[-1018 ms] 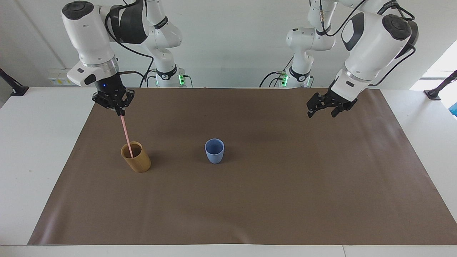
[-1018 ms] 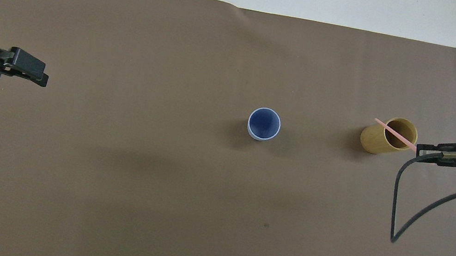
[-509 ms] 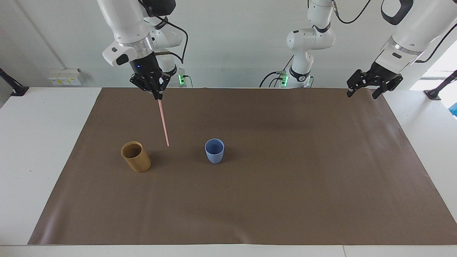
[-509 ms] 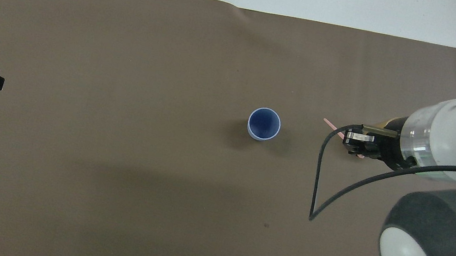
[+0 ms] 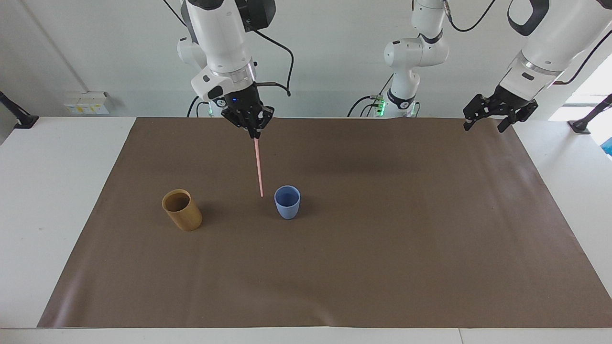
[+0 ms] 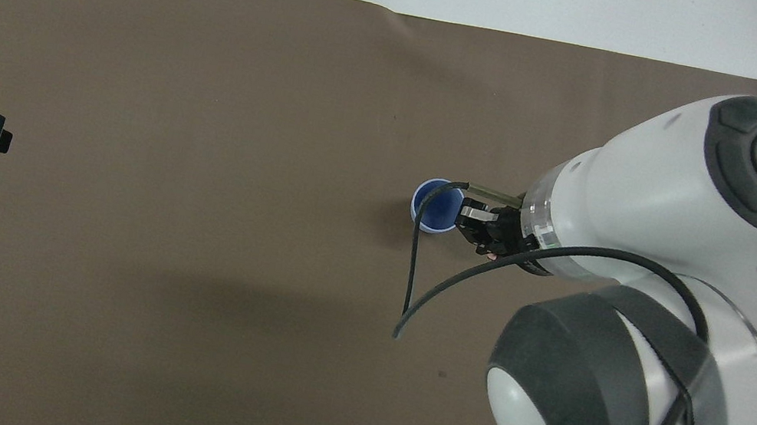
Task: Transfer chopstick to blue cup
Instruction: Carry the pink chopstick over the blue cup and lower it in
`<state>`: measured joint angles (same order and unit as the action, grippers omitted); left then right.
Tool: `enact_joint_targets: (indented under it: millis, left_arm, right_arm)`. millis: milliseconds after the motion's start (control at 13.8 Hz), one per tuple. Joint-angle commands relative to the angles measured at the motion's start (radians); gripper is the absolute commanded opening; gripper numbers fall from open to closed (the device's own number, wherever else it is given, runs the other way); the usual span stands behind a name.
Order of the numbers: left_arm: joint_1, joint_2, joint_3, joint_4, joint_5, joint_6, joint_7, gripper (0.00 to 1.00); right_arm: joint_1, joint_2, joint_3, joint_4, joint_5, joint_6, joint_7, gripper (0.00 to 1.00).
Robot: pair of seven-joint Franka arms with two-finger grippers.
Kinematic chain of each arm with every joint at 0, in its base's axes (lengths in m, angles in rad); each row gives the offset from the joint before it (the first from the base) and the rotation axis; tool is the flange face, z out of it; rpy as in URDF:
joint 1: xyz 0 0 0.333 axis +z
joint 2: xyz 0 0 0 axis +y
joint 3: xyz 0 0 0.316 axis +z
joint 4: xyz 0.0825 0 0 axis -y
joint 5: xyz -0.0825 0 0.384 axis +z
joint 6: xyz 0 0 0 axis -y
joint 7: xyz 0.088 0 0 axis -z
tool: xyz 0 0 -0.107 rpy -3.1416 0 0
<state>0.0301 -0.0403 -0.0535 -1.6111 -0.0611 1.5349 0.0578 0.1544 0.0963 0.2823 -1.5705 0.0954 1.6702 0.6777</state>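
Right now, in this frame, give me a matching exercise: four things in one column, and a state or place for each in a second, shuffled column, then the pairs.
Things:
1. thin pale-pink chopstick
2. small light-blue plastic cup
3. tan bamboo-coloured cylinder cup
4. left gripper

States or places:
A. open, waiting above the brown mat's side edge
B. empty, at the mat's middle
C. hanging from the shut right gripper
D. empty, toward the right arm's end

Pairs: 1-C, 2-B, 3-D, 4-A

Pink chopstick [image 5: 258,167]; blue cup [image 5: 287,202]; brown mat [image 5: 382,248].
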Motion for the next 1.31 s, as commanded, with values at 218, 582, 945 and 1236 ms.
enact_joint_targets:
  millis: [218, 582, 945, 1236]
  left_arm:
    - [0.005, -0.016, 0.000, -0.016, 0.018, 0.001, -0.001, 1.00]
    - [0.007, -0.016, 0.000, -0.016, 0.018, 0.001, -0.001, 1.00]
    - [0.007, -0.016, 0.000, -0.016, 0.018, 0.001, -0.001, 1.00]
    - [0.007, -0.016, 0.000, -0.016, 0.018, 0.001, -0.001, 1.00]
  right_arm:
    - [0.030, 0.075, 0.005, 0.030, 0.014, 0.008, 0.060, 0.00]
    - [0.031, 0.121, 0.005, 0.012, 0.020, 0.117, 0.060, 0.00]
    - [0.027, 0.158, 0.003, 0.007, -0.005, 0.145, 0.060, 0.84]
    - [0.019, 0.143, -0.002, 0.015, -0.068, 0.149, 0.048, 1.00]
